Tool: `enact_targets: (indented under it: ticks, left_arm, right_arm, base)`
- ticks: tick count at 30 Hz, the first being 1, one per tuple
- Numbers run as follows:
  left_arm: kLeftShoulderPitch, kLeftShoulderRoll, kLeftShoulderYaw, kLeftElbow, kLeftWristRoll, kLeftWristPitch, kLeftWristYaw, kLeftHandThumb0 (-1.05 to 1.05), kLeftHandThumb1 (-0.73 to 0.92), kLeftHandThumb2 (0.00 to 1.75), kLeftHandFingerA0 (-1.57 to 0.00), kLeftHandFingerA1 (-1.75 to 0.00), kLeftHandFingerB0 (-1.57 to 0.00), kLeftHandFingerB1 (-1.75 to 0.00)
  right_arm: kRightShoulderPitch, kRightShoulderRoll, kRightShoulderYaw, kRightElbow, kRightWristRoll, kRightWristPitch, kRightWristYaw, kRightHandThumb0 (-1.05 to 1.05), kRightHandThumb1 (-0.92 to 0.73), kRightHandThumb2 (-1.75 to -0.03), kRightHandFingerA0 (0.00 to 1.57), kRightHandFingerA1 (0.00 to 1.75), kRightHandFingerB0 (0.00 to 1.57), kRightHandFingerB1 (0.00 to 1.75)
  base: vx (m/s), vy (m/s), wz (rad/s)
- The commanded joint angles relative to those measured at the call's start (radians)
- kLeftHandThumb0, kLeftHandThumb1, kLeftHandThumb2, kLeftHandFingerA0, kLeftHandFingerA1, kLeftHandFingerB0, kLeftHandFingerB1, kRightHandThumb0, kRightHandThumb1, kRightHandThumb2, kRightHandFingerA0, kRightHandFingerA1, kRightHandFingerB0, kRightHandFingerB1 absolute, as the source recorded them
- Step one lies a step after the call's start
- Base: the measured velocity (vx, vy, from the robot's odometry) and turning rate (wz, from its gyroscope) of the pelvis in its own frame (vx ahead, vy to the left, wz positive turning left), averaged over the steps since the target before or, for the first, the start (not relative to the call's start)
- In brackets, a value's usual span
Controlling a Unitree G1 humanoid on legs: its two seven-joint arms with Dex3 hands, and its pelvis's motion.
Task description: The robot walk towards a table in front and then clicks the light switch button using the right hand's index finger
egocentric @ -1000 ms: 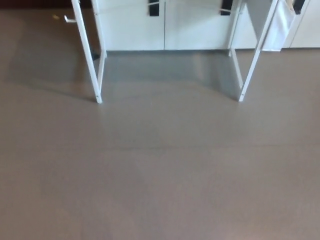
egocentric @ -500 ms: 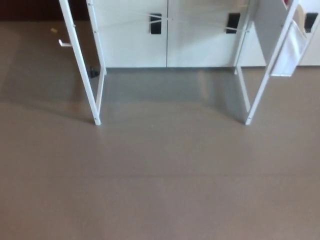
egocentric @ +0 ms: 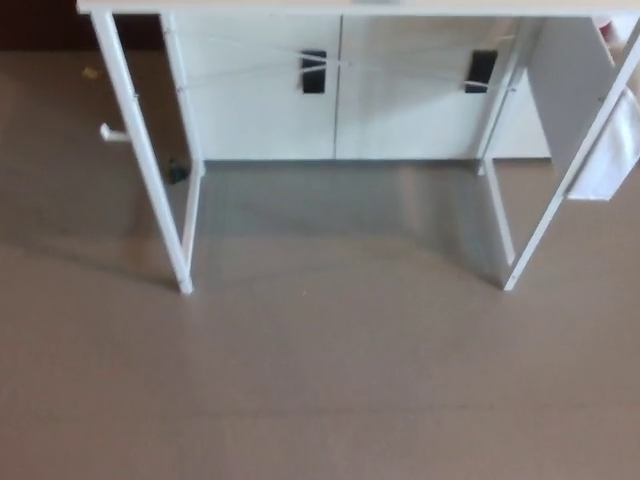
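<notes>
A white table (egocentric: 330,7) stands ahead in the head view, only its front edge showing along the top of the picture. Its front left leg (egocentric: 145,165) and front right leg (egocentric: 560,190) reach down to the grey-brown floor (egocentric: 320,380). The tabletop surface is out of the picture, so no light switch button is visible. Neither of my hands appears in the view.
White cabinet doors (egocentric: 335,90) with two black handles (egocentric: 313,71) stand behind the table. A white cloth or bag (egocentric: 610,150) hangs at the table's right side. A small dark object (egocentric: 177,171) lies near the rear left leg.
The whole picture has shifted: the table legs and cabinets sit lower and larger, and the table's front edge has come into view at the top. The camera has moved closer.
</notes>
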Motion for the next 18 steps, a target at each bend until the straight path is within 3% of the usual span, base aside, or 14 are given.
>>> enact_targets:
  ticks: [1, 2, 3, 7, 8, 9, 10, 12, 13, 14, 15, 16, 17, 18]
  left_arm:
    - [0.002, 0.019, -0.008, 0.024, 0.024, -0.011, -0.001, -0.70, 0.36, 0.90, -0.45, -0.82, -0.34, -0.66]
    - [0.001, 0.020, -0.006, 0.026, 0.022, -0.012, -0.003, -0.68, 0.48, 0.64, -0.41, -0.91, -0.34, -0.65]
    - [-0.003, 0.022, -0.008, 0.031, 0.021, -0.011, -0.009, -0.71, 0.36, 0.90, -0.44, -0.83, -0.32, -0.65]
    - [0.012, 0.023, -0.010, 0.006, 0.019, 0.002, -0.013, -0.70, 0.35, 0.90, -0.44, -0.83, -0.32, -0.66]
    - [0.026, 0.026, -0.012, -0.002, 0.024, 0.000, -0.009, -0.71, 0.49, 0.64, -0.40, -0.90, -0.32, -0.65]
    - [0.033, 0.028, -0.015, -0.007, 0.030, 0.001, -0.005, -0.70, 0.36, 0.91, -0.44, -0.82, -0.32, -0.65]
    - [0.030, 0.026, -0.015, -0.006, 0.031, 0.001, 0.000, -0.70, 0.49, 0.64, -0.42, -0.92, -0.33, -0.65]
    - [0.023, 0.022, -0.013, -0.005, 0.028, 0.002, 0.007, -0.70, 0.49, 0.64, -0.42, -0.92, -0.33, -0.65]
    - [0.010, 0.022, -0.014, 0.004, 0.027, 0.000, 0.000, -0.72, 0.36, 0.91, -0.44, -0.82, -0.31, -0.65]
    - [0.007, 0.024, -0.013, 0.006, 0.025, -0.002, -0.005, -0.71, 0.35, 0.91, -0.44, -0.83, -0.30, -0.65]
    - [0.006, 0.024, -0.013, 0.007, 0.024, -0.003, -0.007, -0.71, 0.35, 0.91, -0.44, -0.83, -0.30, -0.65]
    - [0.000, 0.022, -0.011, 0.014, 0.023, -0.002, -0.002, -0.69, 0.47, 0.66, -0.39, -0.91, -0.30, -0.64]
    - [-0.005, 0.022, -0.011, 0.015, 0.024, -0.002, 0.002, -0.70, 0.48, 0.65, -0.40, -0.90, -0.30, -0.63]
    - [-0.007, 0.021, -0.010, 0.016, 0.024, -0.002, 0.004, -0.70, 0.48, 0.65, -0.40, -0.90, -0.30, -0.63]
  right_arm:
    - [0.018, -0.018, 0.011, -0.014, -0.030, -0.006, -0.012, -0.08, -0.56, -0.94, 0.40, 0.63, 0.23, 0.54]
    - [0.016, -0.016, 0.011, -0.008, -0.028, -0.011, -0.011, -0.07, -0.56, -0.94, 0.41, 0.64, 0.23, 0.54]
    - [0.015, -0.012, 0.011, -0.003, -0.021, -0.013, -0.009, -0.07, -0.77, -0.62, 0.47, 0.59, 0.31, 0.45]
    - [0.030, -0.009, 0.015, -0.019, -0.009, -0.007, 0.003, -0.06, -0.78, -0.62, 0.46, 0.60, 0.31, 0.46]
    - [0.041, -0.007, 0.020, -0.030, -0.014, 0.000, -0.002, -0.06, -0.56, -0.97, 0.39, 0.64, 0.24, 0.55]
    - [0.034, -0.008, 0.023, -0.008, -0.025, -0.007, -0.010, -0.07, -0.55, -0.96, 0.41, 0.64, 0.25, 0.55]
    - [0.029, -0.010, 0.025, -0.004, -0.030, -0.008, -0.012, -0.08, -0.76, -0.61, 0.46, 0.59, 0.29, 0.45]
    - [0.024, -0.012, 0.028, -0.015, -0.030, -0.002, -0.013, -0.08, -0.76, -0.61, 0.46, 0.59, 0.29, 0.45]
    - [0.012, -0.018, 0.032, -0.029, -0.034, 0.019, -0.017, -0.08, -0.55, -0.96, 0.40, 0.64, 0.23, 0.55]
    - [0.010, -0.018, 0.034, -0.037, -0.033, 0.027, -0.017, -0.08, -0.77, -0.62, 0.47, 0.59, 0.31, 0.46]
    - [0.010, -0.018, 0.035, -0.041, -0.032, 0.030, -0.018, -0.08, -0.77, -0.62, 0.47, 0.59, 0.31, 0.46]
    - [0.010, -0.020, 0.037, -0.056, -0.038, 0.036, -0.022, -0.07, -0.77, -0.62, 0.48, 0.60, 0.32, 0.46]
    - [0.001, -0.020, 0.037, -0.049, -0.040, 0.036, -0.024, -0.06, -0.56, -0.94, 0.41, 0.64, 0.23, 0.54]
    - [-0.003, -0.020, 0.037, -0.045, -0.041, 0.036, -0.024, -0.06, -0.56, -0.94, 0.41, 0.64, 0.23, 0.54]
  base:
    - [0.28, 0.138, 0.07]
    - [0.26, 0.100, 0.12]
    - [0.24, 0.077, 0.08]
    - [0.26, 0.003, 0.13]
    - [0.30, -0.096, 0.13]
    - [0.36, -0.099, 0.13]
    - [0.40, -0.121, 0.21]
    - [0.42, -0.248, 0.16]
    - [0.40, -0.248, 0.46]
    - [0.40, -0.253, 0.03]
    - [0.40, -0.246, -0.02]
    - [0.35, -0.169, -0.05]
    - [0.25, -0.079, -0.05]
    - [0.24, -0.024, -0.06]
